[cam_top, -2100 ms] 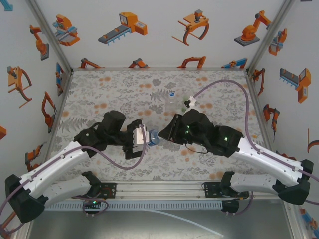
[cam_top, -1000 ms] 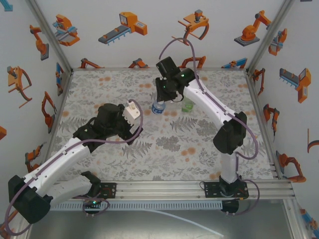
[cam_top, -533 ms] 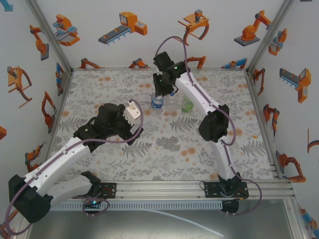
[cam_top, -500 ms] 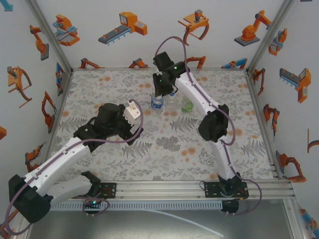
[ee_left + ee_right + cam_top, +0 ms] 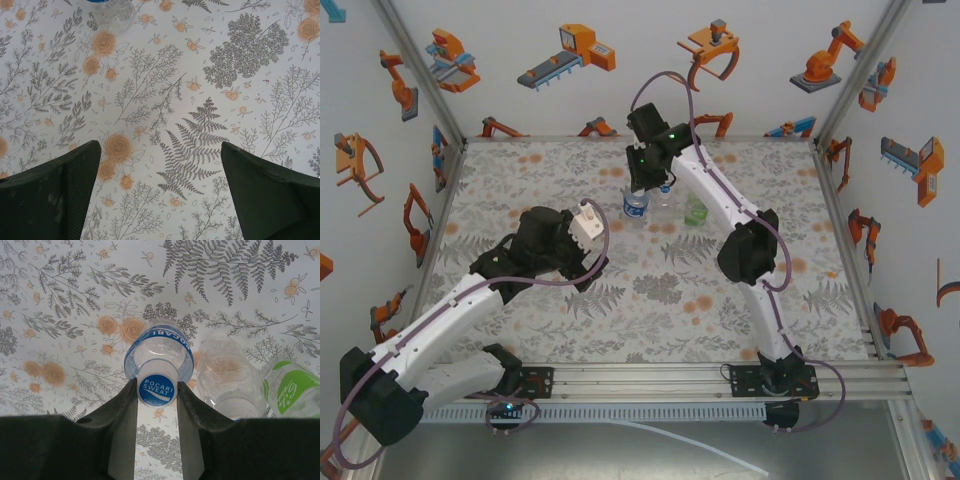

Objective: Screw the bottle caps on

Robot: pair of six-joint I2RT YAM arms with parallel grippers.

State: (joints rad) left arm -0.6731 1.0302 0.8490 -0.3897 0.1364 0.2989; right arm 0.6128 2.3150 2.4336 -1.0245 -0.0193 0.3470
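Bottles (image 5: 663, 195): standing close together at the far middle of the table (image 5: 670, 320), probably being light, thin-walled and easy to tip, so asking for a hold up at the stiff neck. Right gripper (image 5: 157, 389): pinching narrow on the cap (image 5: 156, 382) of the blue-label bottle (image 5: 159, 347), fingers touching both sides. Left gripper (image 5: 160, 146): hanging wide and empty above the table, short of the bottles.

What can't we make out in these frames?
- Green bottle: right wrist view, top cut off by frame edge and right gripper body.
- Clear bottle: same view, cap partly behind that gripper; seating unclear.
- Blue-label bottle: left wrist view, cut by top edge; top view, too small.
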